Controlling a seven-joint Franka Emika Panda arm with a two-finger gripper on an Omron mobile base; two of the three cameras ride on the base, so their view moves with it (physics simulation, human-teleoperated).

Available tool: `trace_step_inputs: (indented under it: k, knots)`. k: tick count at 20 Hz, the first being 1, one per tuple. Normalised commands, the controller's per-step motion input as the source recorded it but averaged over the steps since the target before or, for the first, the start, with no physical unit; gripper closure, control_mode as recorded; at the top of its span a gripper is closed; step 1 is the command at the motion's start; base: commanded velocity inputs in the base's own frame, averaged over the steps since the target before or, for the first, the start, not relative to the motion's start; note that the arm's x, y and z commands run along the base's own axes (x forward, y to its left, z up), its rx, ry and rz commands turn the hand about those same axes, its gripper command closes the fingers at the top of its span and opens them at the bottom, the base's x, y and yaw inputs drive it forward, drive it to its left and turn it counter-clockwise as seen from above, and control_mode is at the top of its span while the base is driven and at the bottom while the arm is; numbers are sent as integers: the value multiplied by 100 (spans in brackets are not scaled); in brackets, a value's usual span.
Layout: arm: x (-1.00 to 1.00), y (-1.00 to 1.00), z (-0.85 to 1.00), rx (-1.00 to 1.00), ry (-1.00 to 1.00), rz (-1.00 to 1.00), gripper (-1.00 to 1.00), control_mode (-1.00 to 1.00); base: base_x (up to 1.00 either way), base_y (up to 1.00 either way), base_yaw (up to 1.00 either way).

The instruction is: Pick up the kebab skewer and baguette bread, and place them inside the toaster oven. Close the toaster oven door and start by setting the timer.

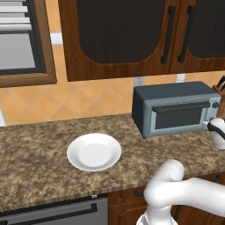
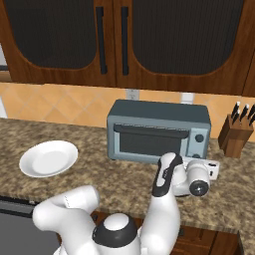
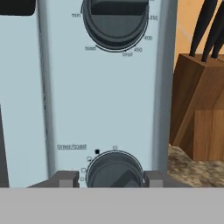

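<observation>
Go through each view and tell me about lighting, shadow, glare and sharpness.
Left base view: even flat light, white plate casts barely any shadow, no glare. Right base view: toaster oven crisp, its glass door reflects nothing. Hand view: knob lettering soft and blurred close up, the claw straddling the timer knob.

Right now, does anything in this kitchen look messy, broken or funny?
Nothing stands out. The toaster oven sits straight with its door shut, the white plate is bare and whole, and the fingers flank the timer knob.
</observation>
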Motion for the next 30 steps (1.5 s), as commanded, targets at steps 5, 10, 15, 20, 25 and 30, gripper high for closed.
trace_step_inputs:
  k: [5, 10, 15, 20, 25, 30]
  knots:
    - [-1, -2, -1, 5, 0, 0, 100, -100, 0, 0, 0]
    - [-1, -6, -2, 13, -3, 0, 100, -100, 0, 0, 0]
    - [-1, -3, 0, 8, -1, 1, 100, -100, 0, 0, 0]
    - [-1, 0, -3, 7, -2, 4, 100, -100, 0, 0, 0]
    - [0, 0, 0, 13, 0, 1, 100, -100, 0, 0, 0]
    - [0, -2, 0, 25, 0, 0, 100, -100, 0, 0, 0]
